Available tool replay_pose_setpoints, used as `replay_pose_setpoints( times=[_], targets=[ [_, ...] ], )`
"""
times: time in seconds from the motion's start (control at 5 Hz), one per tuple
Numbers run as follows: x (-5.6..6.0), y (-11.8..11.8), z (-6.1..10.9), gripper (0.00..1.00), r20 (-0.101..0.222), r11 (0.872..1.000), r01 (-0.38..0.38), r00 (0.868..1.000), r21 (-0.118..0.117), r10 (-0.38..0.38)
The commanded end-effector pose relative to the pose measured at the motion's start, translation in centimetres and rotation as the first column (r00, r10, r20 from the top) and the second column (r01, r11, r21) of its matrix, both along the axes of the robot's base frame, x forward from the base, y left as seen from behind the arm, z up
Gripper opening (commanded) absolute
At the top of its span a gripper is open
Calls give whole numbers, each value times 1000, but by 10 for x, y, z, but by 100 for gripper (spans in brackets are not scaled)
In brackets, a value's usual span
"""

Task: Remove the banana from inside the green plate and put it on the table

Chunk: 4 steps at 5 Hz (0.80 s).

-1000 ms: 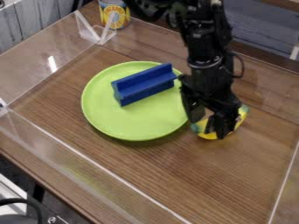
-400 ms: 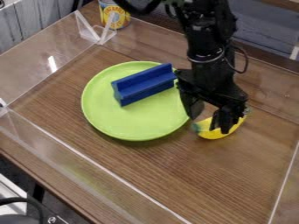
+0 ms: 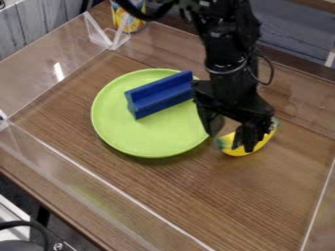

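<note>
The yellow banana (image 3: 249, 146) lies on the brown table (image 3: 170, 196), just off the right rim of the green plate (image 3: 124, 132). My black gripper (image 3: 241, 130) hangs right above the banana, pointing down. Its jaws are open, one finger on each side, with nothing held. The fingers hide part of the banana. A blue block (image 3: 161, 92) rests on the plate's far half, left of the gripper.
Clear acrylic walls (image 3: 53, 69) border the table on all sides. A yellow object (image 3: 127, 15) stands beyond the back wall, and a clear bracket (image 3: 105, 34) sits at the back left corner. Bare wood stretches in front of the plate.
The open gripper has risen slightly off the banana and turned a little about its axis. The banana stays where it lay beside the plate.
</note>
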<state>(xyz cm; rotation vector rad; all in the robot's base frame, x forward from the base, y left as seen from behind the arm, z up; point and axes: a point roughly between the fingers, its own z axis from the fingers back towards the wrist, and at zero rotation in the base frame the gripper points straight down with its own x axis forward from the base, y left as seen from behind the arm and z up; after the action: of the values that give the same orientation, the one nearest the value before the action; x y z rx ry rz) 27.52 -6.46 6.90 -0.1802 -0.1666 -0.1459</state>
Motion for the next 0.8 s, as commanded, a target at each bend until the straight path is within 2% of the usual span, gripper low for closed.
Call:
replay_pose_setpoints(
  times=[0.0, 0.4, 0.6],
  targets=[
    [-2, 2, 11, 100, 53, 999, -44, 998, -10, 45],
    [-8, 5, 20, 100, 65, 997, -79, 995, -19, 80],
    [-7, 1, 23, 100, 74, 996, -83, 994, -23, 85]
  ],
)
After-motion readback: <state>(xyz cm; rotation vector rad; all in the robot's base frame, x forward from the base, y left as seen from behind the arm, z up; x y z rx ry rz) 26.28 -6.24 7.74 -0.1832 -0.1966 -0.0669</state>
